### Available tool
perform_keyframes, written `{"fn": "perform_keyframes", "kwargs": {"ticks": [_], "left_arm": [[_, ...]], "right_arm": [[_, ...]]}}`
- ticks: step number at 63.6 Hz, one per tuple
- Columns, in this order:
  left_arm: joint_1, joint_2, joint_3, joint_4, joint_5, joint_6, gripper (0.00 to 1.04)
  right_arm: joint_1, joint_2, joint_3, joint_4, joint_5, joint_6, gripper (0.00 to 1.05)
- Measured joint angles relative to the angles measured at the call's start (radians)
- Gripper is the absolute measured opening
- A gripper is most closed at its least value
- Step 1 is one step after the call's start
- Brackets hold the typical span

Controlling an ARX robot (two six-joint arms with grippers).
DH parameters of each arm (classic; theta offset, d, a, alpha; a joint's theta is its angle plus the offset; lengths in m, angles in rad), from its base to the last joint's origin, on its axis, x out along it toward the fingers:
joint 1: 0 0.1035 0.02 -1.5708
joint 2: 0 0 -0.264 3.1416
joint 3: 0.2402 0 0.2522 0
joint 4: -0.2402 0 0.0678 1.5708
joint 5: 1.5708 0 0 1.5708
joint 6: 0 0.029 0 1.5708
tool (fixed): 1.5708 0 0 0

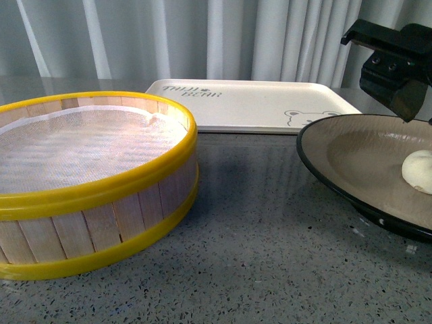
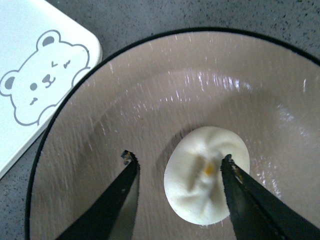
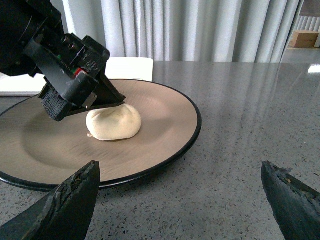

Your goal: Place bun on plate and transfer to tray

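The cream-white bun lies on the beige plate with the black rim. My left gripper is open just above the bun, one finger on each side of it, not gripping. In the front view the left gripper hangs over the plate at the right edge, with the bun below it. My right gripper is open and empty, low over the table beside the plate's rim. The bun also shows there under the left gripper. The white tray with the bear drawing lies behind the plate.
A yellow-rimmed wooden steamer basket with a white mesh liner stands at the front left. The table is a grey speckled stone top. Grey curtains hang behind the tray. The tray's bear corner lies right beside the plate.
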Motion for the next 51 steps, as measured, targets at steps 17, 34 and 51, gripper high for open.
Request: {"fn": "perform_keyframes", "kwargs": {"ticks": [17,34,51], "left_arm": [[0.039,-0.055,0.045,-0.015,-0.012,-0.026,0.98],[0.138,-0.438,-0.214,0.108,-0.048,-0.086,0.98],[0.154,-0.981,-0.728,0.320,-0.332,-0.101,0.84]], "right_arm": [[0.000,0.000,0.000,0.000,0.000,0.000,0.96],[0.000,0.000,0.000,0.000,0.000,0.000,0.96],[0.000,0.000,0.000,0.000,0.000,0.000,0.96]]}}
